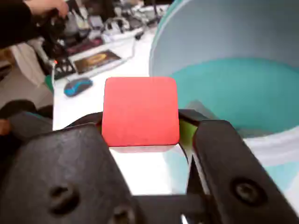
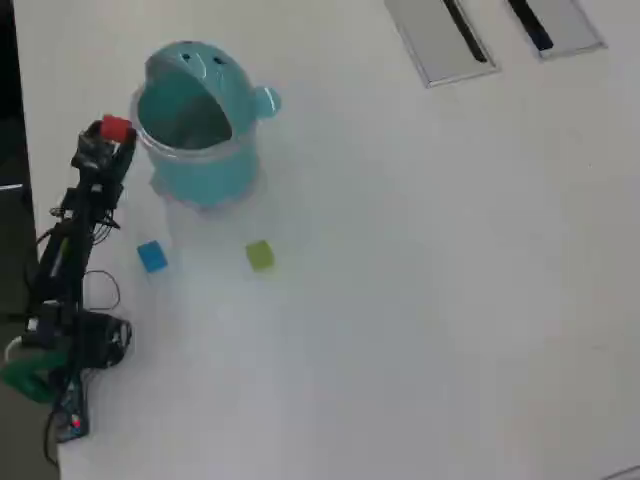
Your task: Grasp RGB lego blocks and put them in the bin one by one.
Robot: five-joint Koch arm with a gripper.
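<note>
- The gripper (image 1: 142,140) is closed on the red block (image 1: 140,111); in the wrist view its two black jaws sit against the block's left and right lower sides, with the block's flat red face filling the middle of the frame
- In the overhead view the red block (image 2: 116,128) is carried at the tip of the arm (image 2: 70,240), just left of the bin (image 2: 195,165) and about level with its rim, not over the opening
- The arm runs up the left edge of the white table (image 2: 420,280) in that view, its base near the lower left corner with loose wires around it
- The bin is round and teal with a clear rim; its domed lid (image 2: 190,62) is flipped back on the far side and shows a face, and a small knob (image 2: 266,100) sticks out on the right
- In the wrist view the bin (image 1: 233,88) fills the right half of the frame, open, its teal inside visible just right of the red block
- The blue block (image 2: 152,256) lies on the table below the bin in the overhead view, near the arm
- The yellow-green block (image 2: 259,254) lies to the right of the blue one, well apart from it and also outside the bin
- Two grey slotted panels (image 2: 440,35) sit at the far right of the table, well away from everything else
</note>
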